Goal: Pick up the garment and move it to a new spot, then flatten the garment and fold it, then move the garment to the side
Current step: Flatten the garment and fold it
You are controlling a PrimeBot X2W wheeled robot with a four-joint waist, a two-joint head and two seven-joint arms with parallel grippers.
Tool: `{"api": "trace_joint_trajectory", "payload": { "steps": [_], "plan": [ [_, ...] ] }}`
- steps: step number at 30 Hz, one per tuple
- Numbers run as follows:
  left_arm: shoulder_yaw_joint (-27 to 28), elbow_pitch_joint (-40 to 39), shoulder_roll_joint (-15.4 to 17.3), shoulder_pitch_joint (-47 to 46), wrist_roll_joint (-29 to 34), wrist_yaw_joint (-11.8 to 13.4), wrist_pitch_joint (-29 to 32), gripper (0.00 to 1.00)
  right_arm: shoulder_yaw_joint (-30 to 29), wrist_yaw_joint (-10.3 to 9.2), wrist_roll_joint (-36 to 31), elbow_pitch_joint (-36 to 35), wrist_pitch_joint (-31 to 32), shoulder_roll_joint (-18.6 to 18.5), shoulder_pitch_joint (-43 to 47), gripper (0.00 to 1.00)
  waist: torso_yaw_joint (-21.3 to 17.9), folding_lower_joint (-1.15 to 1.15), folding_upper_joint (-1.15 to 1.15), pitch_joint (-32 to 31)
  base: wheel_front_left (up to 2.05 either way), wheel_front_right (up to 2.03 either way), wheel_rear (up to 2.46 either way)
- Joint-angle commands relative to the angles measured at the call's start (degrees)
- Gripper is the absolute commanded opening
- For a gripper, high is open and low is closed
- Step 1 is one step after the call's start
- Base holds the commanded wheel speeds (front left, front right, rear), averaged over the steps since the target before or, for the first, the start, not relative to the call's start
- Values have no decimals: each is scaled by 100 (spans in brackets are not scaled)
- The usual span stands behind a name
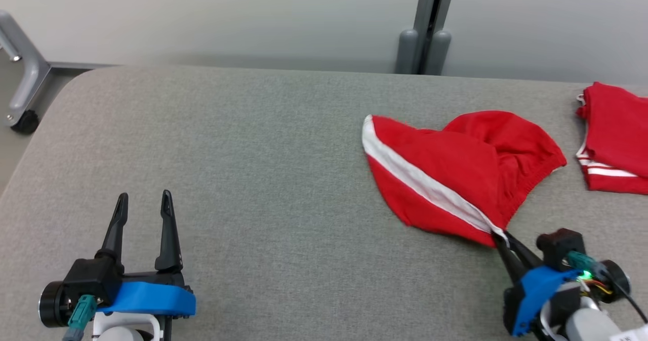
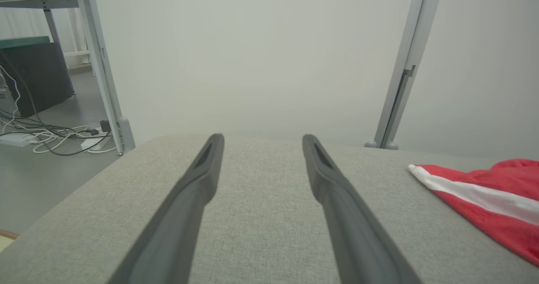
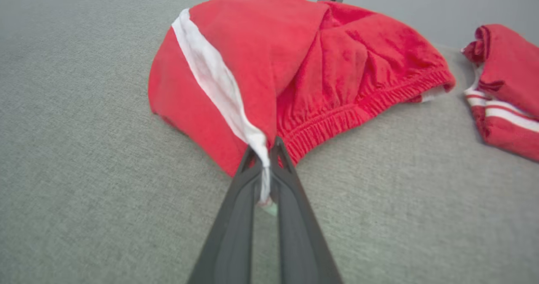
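1. Tabletop (image 1: 243, 169): grey woven surface, with a rounded corner at 10 o'clock in the head view.
2. Garment (image 1: 455, 174): a red piece with one white stripe (image 1: 420, 181) and a gathered elastic waistband (image 3: 358, 115). It lies rumpled on the tabletop at about 3 o'clock from the middle of the head view. The stripe runs from the garment's 10 o'clock corner down to its 5 o'clock corner.
3. Right gripper (image 1: 498, 236): sits at 5 o'clock in the head view and points toward 11 o'clock. Its jaws are pinched narrow on the garment's 5 o'clock corner, where the stripe meets the end of the waistband. In the right wrist view the white strip runs down between the jaws (a small pale tab shows below the pinch; what it is cannot be told). The rest of the garment rests on the tabletop.
4. Left gripper (image 1: 144, 202): sits at 7 o'clock in the head view and points toward 12 o'clock. Its jaws stand wide and hold nothing. It is over bare tabletop, well apart from the garment.
5. Second red piece (image 1: 615, 138): folded, white-striped, at the 3 o'clock edge of the head view. It is near the garment, with bare tabletop between them.
6. Post (image 1: 428, 27): grey and upright, beyond the far edge at 1 o'clock.
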Motion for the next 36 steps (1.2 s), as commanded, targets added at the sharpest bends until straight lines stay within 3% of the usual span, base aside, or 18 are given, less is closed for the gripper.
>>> {"api": "trace_joint_trajectory", "payload": {
  "steps": [1, 7, 13, 14, 16, 26, 36],
  "plan": [
    [8, -17, 16, 39, 8, -7, -27, 100, -56, 0, 20, -97, 25, -91, 140, 0, -92, 0, 0, -78, 0, 0, 0],
    [-26, -61, 1, 64, -14, -7, -26, 100, -589, 0, 85, -1338, 547, -351, 1104, 0, -280, 0, 0, -123, 0, 0, 0],
    [-34, -78, -10, 51, -31, -7, -26, 100, -1125, 0, 225, -2343, 1229, -266, 1950, 0, -350, 0, 0, -93, 0, 0, 0],
    [-36, -78, -11, 46, -29, -7, -27, 100, -1182, 0, 186, -2463, 1300, -256, 2016, 12, -354, 0, 0, -89, 0, 0, 0],
    [-40, -76, -12, 41, -27, -7, -27, 100, -1252, 0, 199, -2659, 1344, -173, 2061, 100, -358, 0, 0, -83, 0, 0, 0],
    [-17, -76, 60, 37, -31, -7, -26, 100, -1372, 0, 144, -3342, 863, 119, 1543, 100, -333, 0, 0, -78, 0, 0, 0],
    [-37, -93, 114, -62, 33, -7, -26, 100, -1614, 0, -208, -2791, -331, 691, 843, 100, -283, 0, 0, -17, 0, 0, 0]
  ]
}}
